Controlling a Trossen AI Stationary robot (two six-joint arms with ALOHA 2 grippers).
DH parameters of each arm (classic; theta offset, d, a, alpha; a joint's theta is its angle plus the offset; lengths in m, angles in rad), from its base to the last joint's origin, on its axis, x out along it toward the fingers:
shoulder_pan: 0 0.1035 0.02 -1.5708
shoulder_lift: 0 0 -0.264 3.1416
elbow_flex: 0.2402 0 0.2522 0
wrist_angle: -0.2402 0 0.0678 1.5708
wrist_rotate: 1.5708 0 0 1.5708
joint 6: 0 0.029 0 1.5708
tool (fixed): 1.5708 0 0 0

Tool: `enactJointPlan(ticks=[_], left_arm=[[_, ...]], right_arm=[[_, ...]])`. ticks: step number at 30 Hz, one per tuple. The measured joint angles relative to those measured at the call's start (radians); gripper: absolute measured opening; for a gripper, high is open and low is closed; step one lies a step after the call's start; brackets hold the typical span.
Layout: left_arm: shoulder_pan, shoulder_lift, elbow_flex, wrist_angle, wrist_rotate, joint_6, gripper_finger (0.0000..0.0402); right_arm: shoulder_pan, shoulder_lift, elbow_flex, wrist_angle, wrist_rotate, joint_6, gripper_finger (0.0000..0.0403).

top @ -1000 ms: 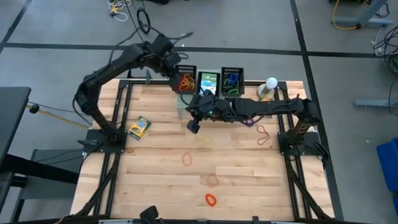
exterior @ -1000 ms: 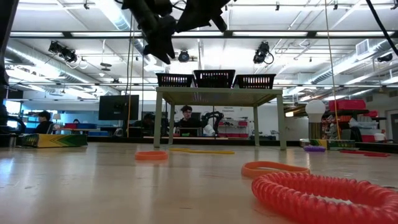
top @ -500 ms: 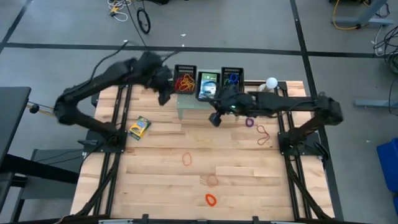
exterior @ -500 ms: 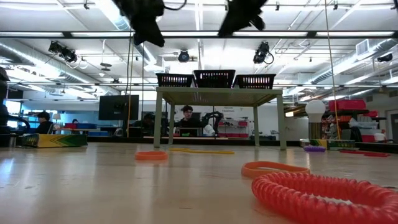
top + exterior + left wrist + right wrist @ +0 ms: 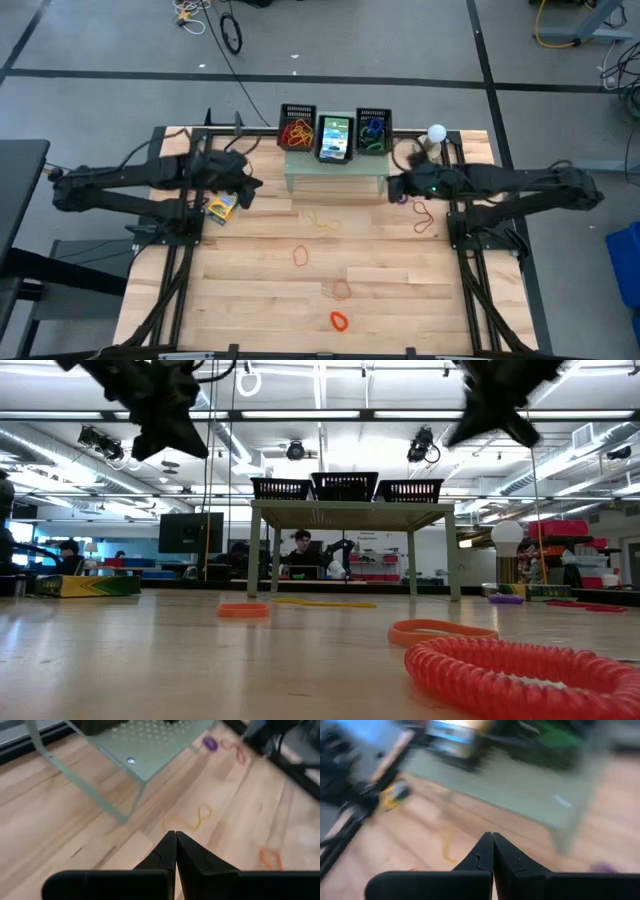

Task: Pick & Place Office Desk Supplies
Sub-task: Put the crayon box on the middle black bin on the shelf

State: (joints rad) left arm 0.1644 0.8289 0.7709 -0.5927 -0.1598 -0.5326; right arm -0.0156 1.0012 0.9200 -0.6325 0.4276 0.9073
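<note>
While both arms hang above the table's far half, their claws are pinched together and carry nothing.

Fingers of the left gripper (image 5: 175,845) meet tip to tip above bare wood, near the yellow-and-green box (image 5: 223,206) at the left side. Likewise closed, the right gripper (image 5: 492,846) hovers near the purple band (image 5: 402,197) and a red band (image 5: 423,216), just beside the pale green stand (image 5: 335,172). That stand carries three black baskets (image 5: 335,137) with bands and what looks like another box. A yellow band (image 5: 192,819) lies before the stand; orange loops (image 5: 340,321) are scattered nearer the table's front edge.
</note>
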Motion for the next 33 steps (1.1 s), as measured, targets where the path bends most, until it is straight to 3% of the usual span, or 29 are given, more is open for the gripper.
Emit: enactJointPlan(ticks=[6,11,16,21,26,33], left_arm=[[-0.110,-0.045,-0.149,0.226,-0.129,-0.118,0.0011],[-0.138,-0.028,-0.181,0.279,-0.136,-0.143,0.0011],[-0.139,-0.023,-0.182,0.282,-0.136,-0.151,0.0011],[-0.139,-0.023,-0.182,0.282,-0.131,-0.152,0.0011],[-0.139,-0.023,-0.182,0.282,-0.129,-0.155,0.0011],[-0.139,-0.023,-0.182,0.282,-0.128,-0.149,0.0011]], right_arm=[[-0.026,-0.153,-0.255,-0.037,0.061,0.422,0.0000],[-0.069,-0.179,-0.412,-0.049,0.175,0.855,0.0008],[-0.149,-0.177,-0.508,-0.062,0.223,1.105,0.0043],[-0.234,-0.177,-0.558,-0.084,0.206,1.223,0.0078],[-0.344,-0.177,-0.589,-0.086,0.148,1.235,0.0112],[-0.480,-0.176,-0.683,0.080,0.083,1.233,0.0142]])
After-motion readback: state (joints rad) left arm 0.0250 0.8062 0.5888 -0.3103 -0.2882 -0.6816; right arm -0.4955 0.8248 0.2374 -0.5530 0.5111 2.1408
